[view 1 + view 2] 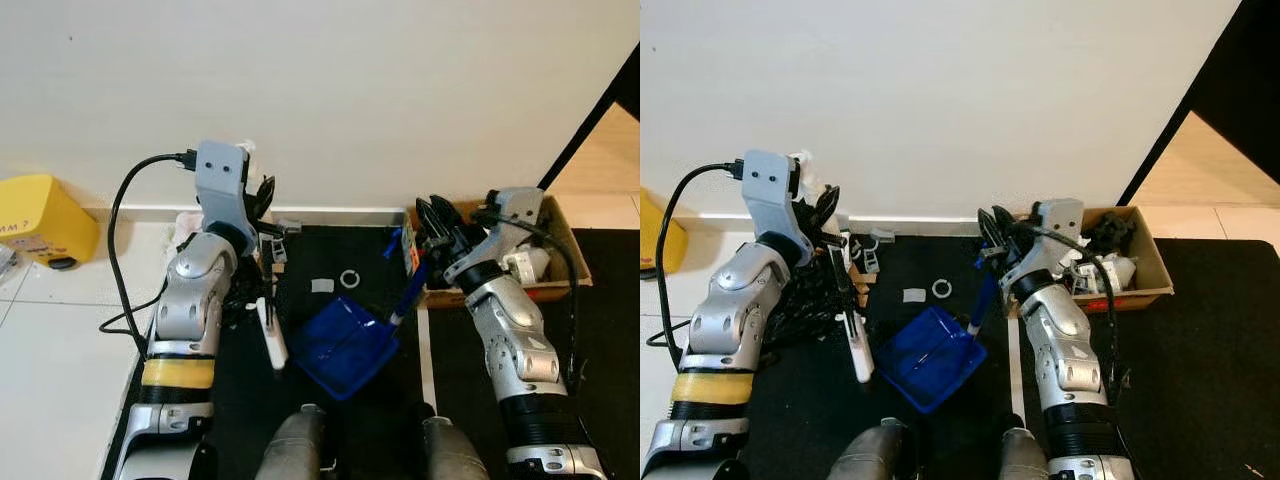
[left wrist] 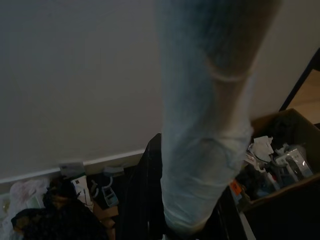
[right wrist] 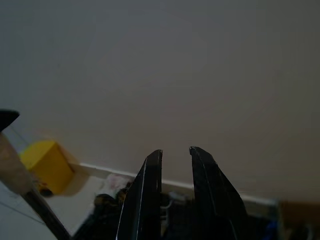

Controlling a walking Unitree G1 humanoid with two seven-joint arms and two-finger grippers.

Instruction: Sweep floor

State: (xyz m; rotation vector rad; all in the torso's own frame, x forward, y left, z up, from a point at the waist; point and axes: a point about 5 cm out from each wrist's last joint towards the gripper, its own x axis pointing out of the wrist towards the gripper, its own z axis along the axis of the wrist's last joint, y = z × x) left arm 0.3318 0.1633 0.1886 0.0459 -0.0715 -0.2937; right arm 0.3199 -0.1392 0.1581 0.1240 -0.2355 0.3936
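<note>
Spanning the far side of the scene, a plain white wall [image 1: 330,90] is observed, with a white baseboard at its foot. Below it, a black mat [image 1: 350,400] is laid over pale floor tiles [image 1: 50,350]. At the far left a yellow container [image 1: 40,220] is noted against the wall. At the far right an open cardboard box [image 1: 1145,265] filled with mixed clutter is seated on the floor. The left arm [image 1: 195,300] is raised on the left, and a broom with a white head and a dark pole is seen just beside it, standing on the mat; the left gripper [image 1: 262,205] is pointed toward the wall, and whether its fingers are open or closed cannot be told. In the left wrist view a pale blurred shaft [image 2: 205,125] is recorded close to the lens. The right gripper [image 1: 992,235] is empty, and beside the right arm is seen the blue handle of a blue dustpan [image 1: 345,345], whose pan rests on the mat between the two arms, near the robot. In the right wrist view the fingertips [image 3: 152,165] are shown narrowly parted. Beyond the dustpan, a small white scrap [image 1: 322,285] and a small white ring [image 1: 349,279] are lying on the mat. A black cable [image 1: 120,260] is looped beside the left arm.
</note>
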